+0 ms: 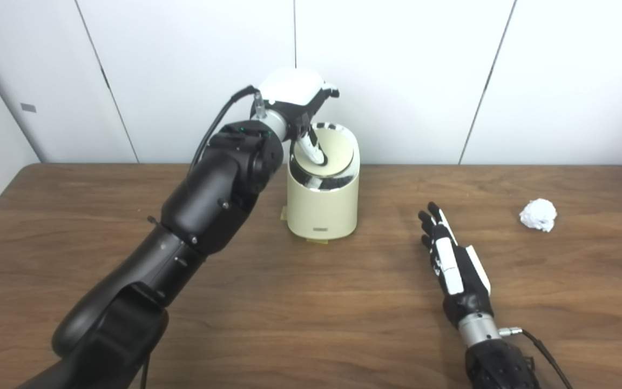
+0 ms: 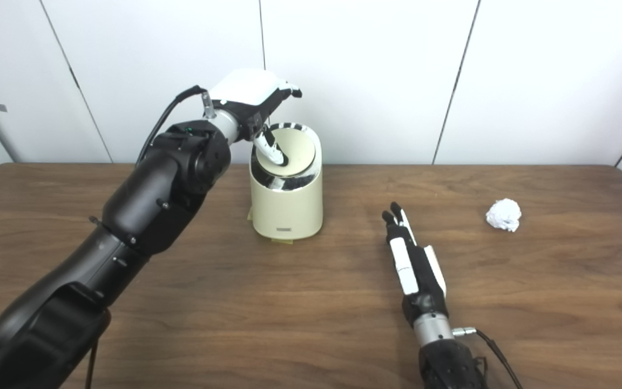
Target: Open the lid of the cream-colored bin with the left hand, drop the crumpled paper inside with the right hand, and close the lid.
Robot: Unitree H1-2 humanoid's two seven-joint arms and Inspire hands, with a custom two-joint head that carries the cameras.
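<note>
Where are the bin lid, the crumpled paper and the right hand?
bin lid [image 1: 335, 153], left eye view, on its bare cream top face.
crumpled paper [image 1: 539, 214], left eye view, on the middle of the ball.
right hand [image 2: 414, 270], right eye view, on the back of the hand.

**Count of things on the table**

One cream-colored bin [image 1: 323, 200] stands at the far middle, with one lid [image 1: 332, 152] on top. One crumpled paper [image 1: 539, 214] lies at the right. Two hands are in view: left hand [image 1: 296, 100] and right hand [image 1: 451, 259]. One table [image 1: 311, 302].
</note>
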